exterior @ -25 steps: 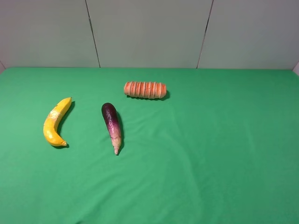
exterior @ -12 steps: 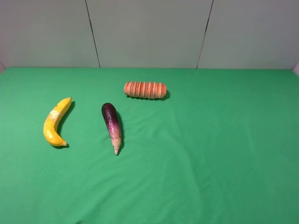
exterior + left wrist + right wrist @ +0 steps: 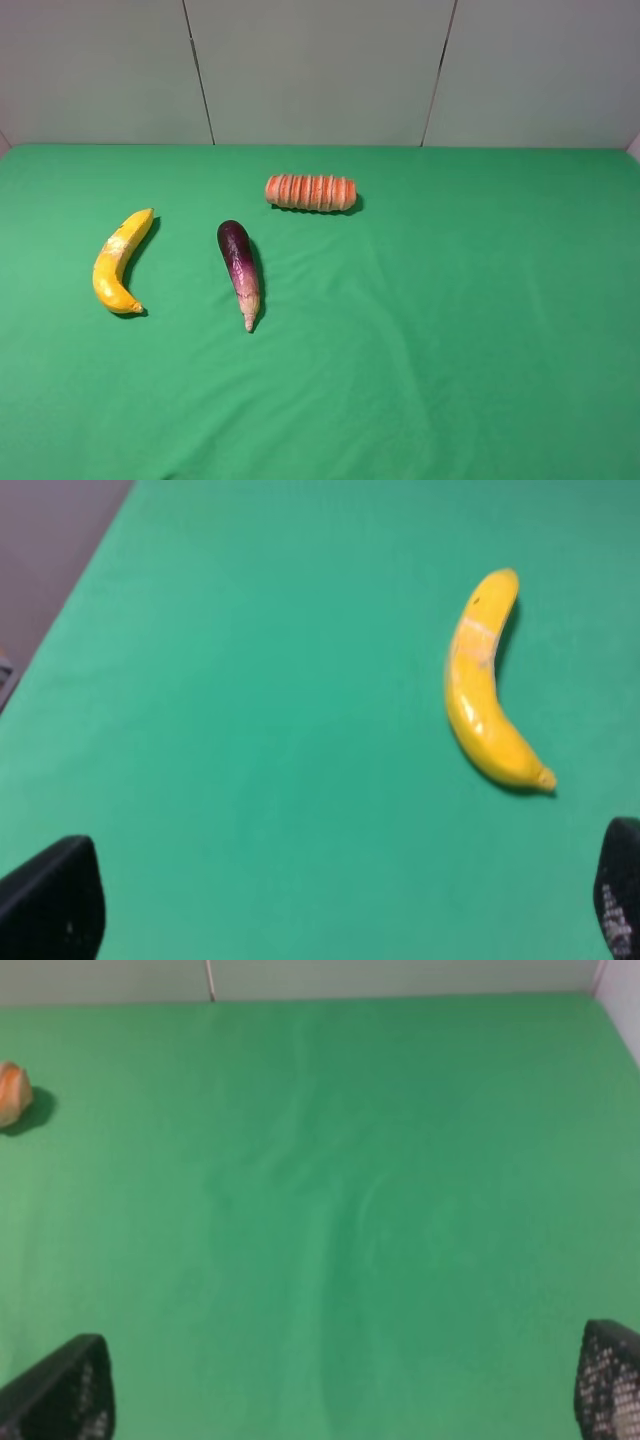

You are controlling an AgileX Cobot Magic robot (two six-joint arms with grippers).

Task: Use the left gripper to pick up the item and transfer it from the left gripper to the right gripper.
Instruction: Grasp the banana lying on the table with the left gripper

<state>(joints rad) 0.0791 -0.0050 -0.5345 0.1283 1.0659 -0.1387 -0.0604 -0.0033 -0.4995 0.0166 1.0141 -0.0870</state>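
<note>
I am holding my left gripper (image 3: 335, 910) wide open and empty above the green cloth (image 3: 450, 330). My right gripper (image 3: 342, 1385) is also gaping fully, gripping nothing. The banana (image 3: 120, 262) is lying on the cloth left of the eggplant (image 3: 240, 268) in the high view, not touching it. The orange roll (image 3: 311, 192) is resting beyond the eggplant.

Before me on the counter (image 3: 480, 330), the banana (image 3: 120, 262) lies at nine o'clock from the eggplant (image 3: 240, 260), apart from it. The roll (image 3: 311, 192) lies at one o'clock from the eggplant, further back.
</note>
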